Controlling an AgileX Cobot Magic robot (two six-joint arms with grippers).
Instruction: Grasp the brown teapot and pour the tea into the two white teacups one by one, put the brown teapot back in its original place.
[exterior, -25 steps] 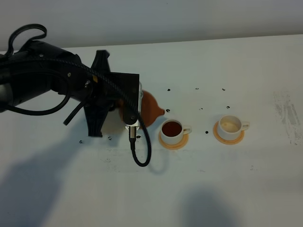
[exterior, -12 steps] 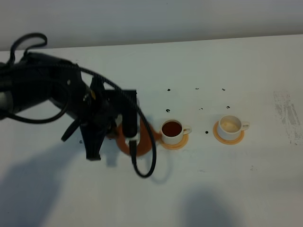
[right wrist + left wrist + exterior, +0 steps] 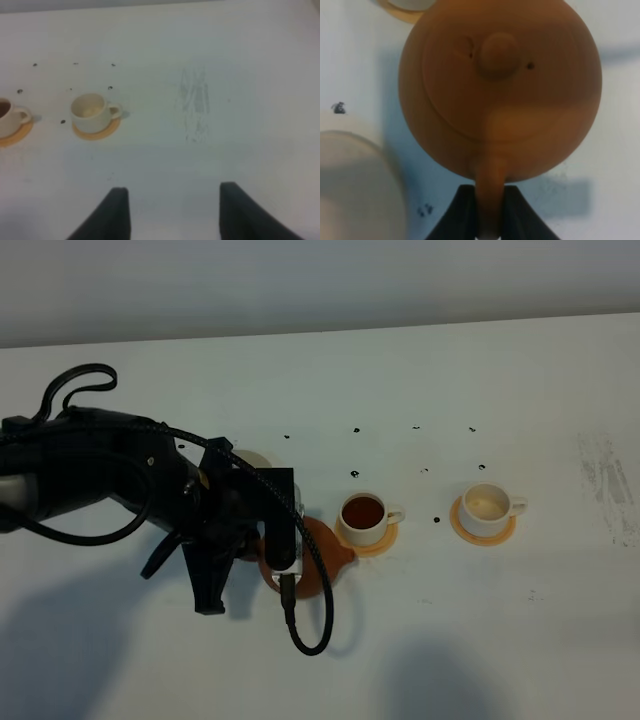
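My left gripper point(image 3: 490, 216) is shut on the loop handle of the brown teapot point(image 3: 500, 90), which shows from above with its knobbed lid. In the exterior view the teapot point(image 3: 322, 552) hangs under the left arm point(image 3: 150, 490), its spout close to the teacup holding dark tea point(image 3: 363, 515). The other white teacup point(image 3: 487, 504) looks empty and stands further right. The cream saucer point(image 3: 252, 460) lies bare behind the arm. My right gripper point(image 3: 172, 215) is open over bare table, with the empty teacup point(image 3: 90, 110) ahead of it.
Each cup point(image 3: 483, 531) stands on a small orange coaster point(image 3: 368, 543). Small dark marks point(image 3: 355, 430) dot the white table behind the cups. A scuffed patch point(image 3: 605, 480) lies at the far right. The left arm's cable point(image 3: 305, 620) loops down in front of the teapot.
The left arm has carried the teapot off the saucer toward the front of the table, next to the filled cup. The saucer has come into view. The cups have not moved.
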